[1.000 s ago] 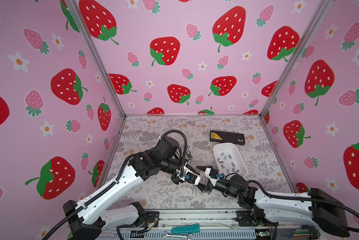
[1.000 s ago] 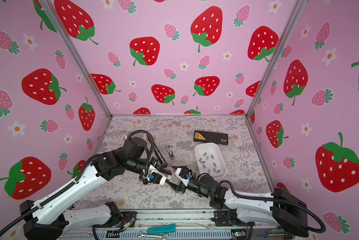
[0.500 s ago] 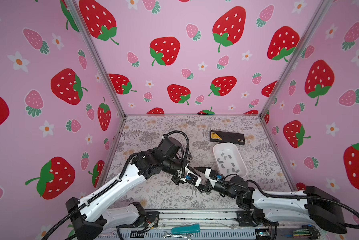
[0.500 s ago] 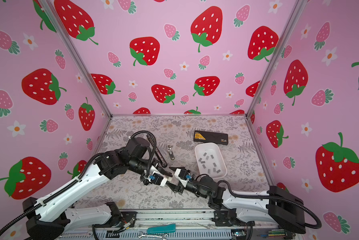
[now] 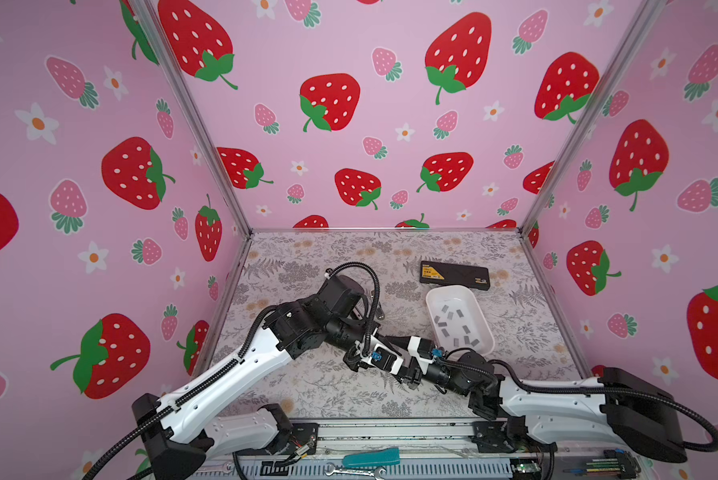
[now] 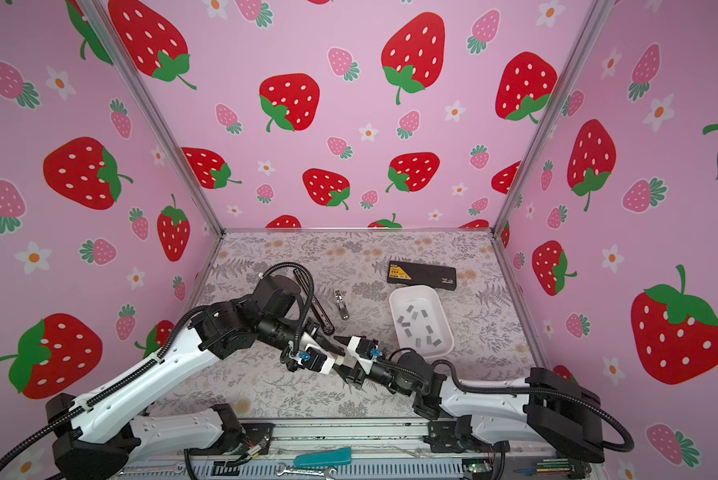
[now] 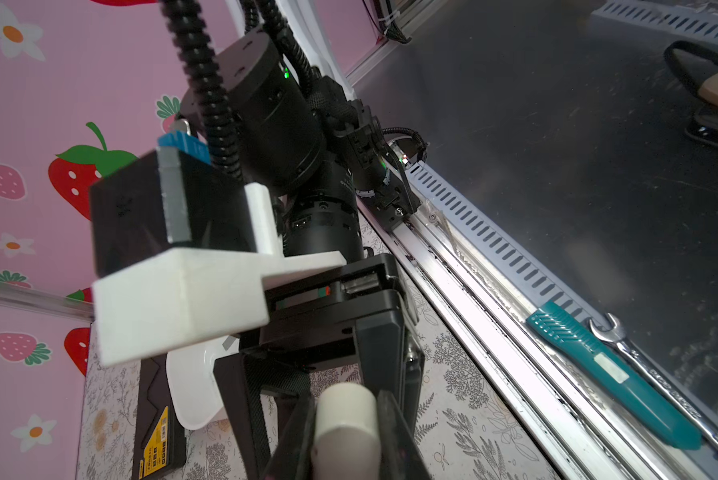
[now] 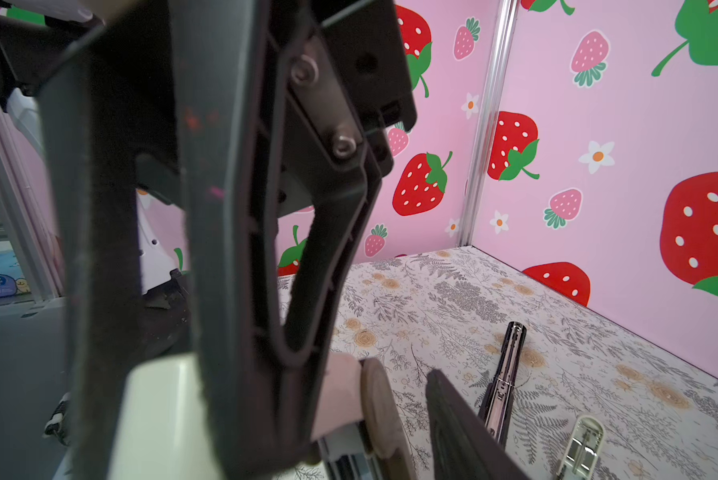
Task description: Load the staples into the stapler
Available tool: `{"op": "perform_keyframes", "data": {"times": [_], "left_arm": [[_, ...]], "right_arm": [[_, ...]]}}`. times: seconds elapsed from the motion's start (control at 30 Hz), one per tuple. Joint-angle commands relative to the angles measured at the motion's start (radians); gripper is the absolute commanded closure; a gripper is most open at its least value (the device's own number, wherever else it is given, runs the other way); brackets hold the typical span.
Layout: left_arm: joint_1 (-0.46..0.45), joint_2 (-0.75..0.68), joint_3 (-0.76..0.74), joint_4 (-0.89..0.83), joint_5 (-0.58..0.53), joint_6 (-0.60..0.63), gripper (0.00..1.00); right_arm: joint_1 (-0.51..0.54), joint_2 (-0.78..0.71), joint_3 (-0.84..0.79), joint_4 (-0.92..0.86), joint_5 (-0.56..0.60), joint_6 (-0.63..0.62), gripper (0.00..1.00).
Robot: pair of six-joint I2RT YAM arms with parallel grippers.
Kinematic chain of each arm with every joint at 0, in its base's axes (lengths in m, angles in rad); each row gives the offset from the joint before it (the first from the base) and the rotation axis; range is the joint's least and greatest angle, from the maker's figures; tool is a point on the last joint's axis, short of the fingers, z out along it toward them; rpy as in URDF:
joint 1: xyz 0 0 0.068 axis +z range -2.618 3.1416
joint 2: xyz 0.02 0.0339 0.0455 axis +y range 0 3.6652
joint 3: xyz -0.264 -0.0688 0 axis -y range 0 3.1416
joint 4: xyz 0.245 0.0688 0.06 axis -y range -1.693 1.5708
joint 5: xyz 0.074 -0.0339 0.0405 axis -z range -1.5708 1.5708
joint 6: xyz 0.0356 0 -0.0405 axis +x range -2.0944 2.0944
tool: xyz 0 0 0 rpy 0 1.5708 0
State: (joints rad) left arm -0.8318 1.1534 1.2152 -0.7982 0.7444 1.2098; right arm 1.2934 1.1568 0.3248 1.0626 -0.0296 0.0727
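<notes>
Clenching a cream cylinder (image 7: 345, 419) in the left hand (image 6: 337, 360), just left of the white tray (image 6: 411, 296) on the desk (image 6: 390, 249). Facing it with the right hand (image 5: 399, 359), released, jaws apart to either side of the cylinder. Grey staples (image 6: 413, 316) loose inside the tray; black box (image 6: 424, 276) just behind the tray; black bar (image 6: 318, 309) and small chrome part (image 6: 340, 305) farther left of the tray.

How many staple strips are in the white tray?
10 staple strips, all loose in the white tray: three toward its far end, three along its left wall, one mid-right, three at its near end. The arms may hide others elsewhere.
</notes>
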Motion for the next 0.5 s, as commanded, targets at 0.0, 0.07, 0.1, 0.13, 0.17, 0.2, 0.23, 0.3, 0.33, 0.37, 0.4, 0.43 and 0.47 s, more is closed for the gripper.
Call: {"op": "perform_keyframes", "data": {"times": [0.0,0.07,0.1,0.13,0.17,0.2,0.23,0.3,0.33,0.37,0.4,0.43,0.47], "left_arm": [[-0.006,0.003,0.041,-0.029,0.039,0.025,1.00],[-0.006,0.003,0.041,-0.029,0.039,0.024,1.00],[-0.006,0.005,0.041,-0.029,0.039,0.025,1.00],[-0.006,0.005,0.040,-0.030,0.038,0.024,1.00],[-0.006,0.005,0.041,-0.030,0.037,0.025,1.00],[-0.006,0.003,0.041,-0.029,0.036,0.025,1.00],[-0.006,0.003,0.041,-0.027,0.035,0.025,1.00],[-0.006,-0.002,0.040,-0.026,0.031,0.025,1.00],[-0.006,-0.004,0.040,-0.023,0.027,0.023,1.00],[-0.006,-0.009,0.037,-0.017,0.024,0.020,1.00],[-0.007,-0.016,0.031,-0.007,0.020,0.018,0.93],[-0.007,-0.023,0.026,0.003,0.014,0.013,0.84],[-0.005,-0.034,0.014,0.021,0.006,0.007,0.79]], "right_arm": [[0.005,0.012,0.032,0.043,-0.007,-0.002,0.48],[0.005,0.017,0.037,0.039,0.000,-0.005,0.53],[0.005,0.017,0.039,0.037,0.004,-0.005,0.55],[0.006,0.017,0.038,0.036,0.009,-0.005,0.58],[0.006,0.018,0.038,0.035,0.011,-0.005,0.60],[0.006,0.018,0.039,0.034,0.014,-0.006,0.61],[0.005,0.017,0.040,0.032,0.018,-0.007,0.63],[0.006,0.013,0.039,0.027,0.026,-0.009,0.66],[0.006,0.012,0.038,0.024,0.031,-0.010,0.68],[0.006,0.007,0.036,0.024,0.035,-0.010,0.69],[0.005,0.006,0.035,0.023,0.040,-0.010,0.70],[0.006,0.002,0.033,0.021,0.047,-0.010,0.71],[0.006,-0.002,0.031,0.018,0.056,-0.010,0.71]]}}
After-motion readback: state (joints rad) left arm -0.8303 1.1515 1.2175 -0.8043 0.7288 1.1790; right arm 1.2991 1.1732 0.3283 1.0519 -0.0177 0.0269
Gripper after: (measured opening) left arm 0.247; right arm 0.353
